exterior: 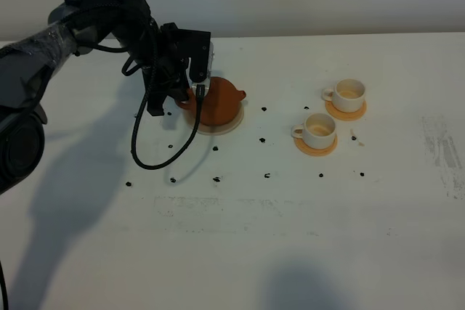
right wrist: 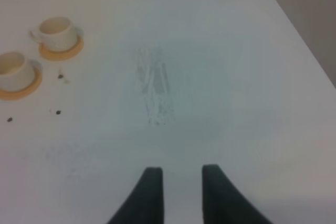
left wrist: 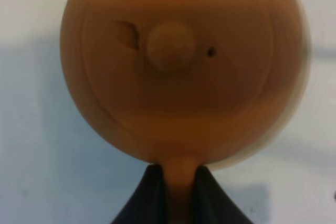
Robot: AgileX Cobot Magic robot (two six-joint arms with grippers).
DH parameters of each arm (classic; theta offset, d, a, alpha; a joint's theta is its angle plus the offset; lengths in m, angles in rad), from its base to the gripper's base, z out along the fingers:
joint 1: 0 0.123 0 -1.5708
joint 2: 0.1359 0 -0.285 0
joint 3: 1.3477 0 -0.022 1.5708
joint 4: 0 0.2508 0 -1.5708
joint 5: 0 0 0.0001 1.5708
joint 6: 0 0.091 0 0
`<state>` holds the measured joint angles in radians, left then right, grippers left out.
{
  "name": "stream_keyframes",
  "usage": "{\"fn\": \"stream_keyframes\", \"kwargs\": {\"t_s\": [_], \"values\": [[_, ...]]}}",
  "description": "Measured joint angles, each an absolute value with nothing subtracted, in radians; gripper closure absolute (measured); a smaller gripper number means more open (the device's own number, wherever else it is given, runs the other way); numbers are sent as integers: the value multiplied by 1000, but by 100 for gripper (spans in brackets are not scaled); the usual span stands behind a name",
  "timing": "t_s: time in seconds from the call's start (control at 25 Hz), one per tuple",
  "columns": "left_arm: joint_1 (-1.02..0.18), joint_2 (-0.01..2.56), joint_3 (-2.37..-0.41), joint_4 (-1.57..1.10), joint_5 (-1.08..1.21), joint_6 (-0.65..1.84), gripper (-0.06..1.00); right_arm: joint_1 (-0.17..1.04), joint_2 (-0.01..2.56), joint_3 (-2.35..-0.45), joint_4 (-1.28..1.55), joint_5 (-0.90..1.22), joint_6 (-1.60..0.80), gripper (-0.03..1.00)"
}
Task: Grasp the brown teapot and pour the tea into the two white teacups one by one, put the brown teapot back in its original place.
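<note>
The brown teapot (exterior: 219,102) stands on its cream saucer (exterior: 234,127) at the table's back left, spout toward the cups. My left gripper (exterior: 190,97) is shut on the teapot's loop handle (left wrist: 179,177); the left wrist view looks down on the knobbed lid (left wrist: 169,48). The two white teacups (exterior: 320,129) (exterior: 350,92) sit on orange coasters (exterior: 317,149) to the right of the pot and also show in the right wrist view (right wrist: 11,70) (right wrist: 55,31). My right gripper (right wrist: 181,182) hovers over bare table, fingers slightly apart, holding nothing; it is outside the exterior high view.
A black cable (exterior: 163,152) loops from the left arm down over the table in front of the teapot. Small dark specks (exterior: 266,176) dot the table's middle. In the right wrist view the table's edge (right wrist: 299,30) runs well away from my right gripper.
</note>
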<state>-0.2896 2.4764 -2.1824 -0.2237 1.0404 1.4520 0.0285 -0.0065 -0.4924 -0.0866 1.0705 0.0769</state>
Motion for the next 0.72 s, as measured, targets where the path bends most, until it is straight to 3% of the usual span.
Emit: {"fn": "stream_keyframes", "kwargs": {"t_s": [0.72], "values": [[-311, 2395, -2182, -262, 1073, 1451, 86, 29, -6, -492, -87, 1071, 77, 75]]}}
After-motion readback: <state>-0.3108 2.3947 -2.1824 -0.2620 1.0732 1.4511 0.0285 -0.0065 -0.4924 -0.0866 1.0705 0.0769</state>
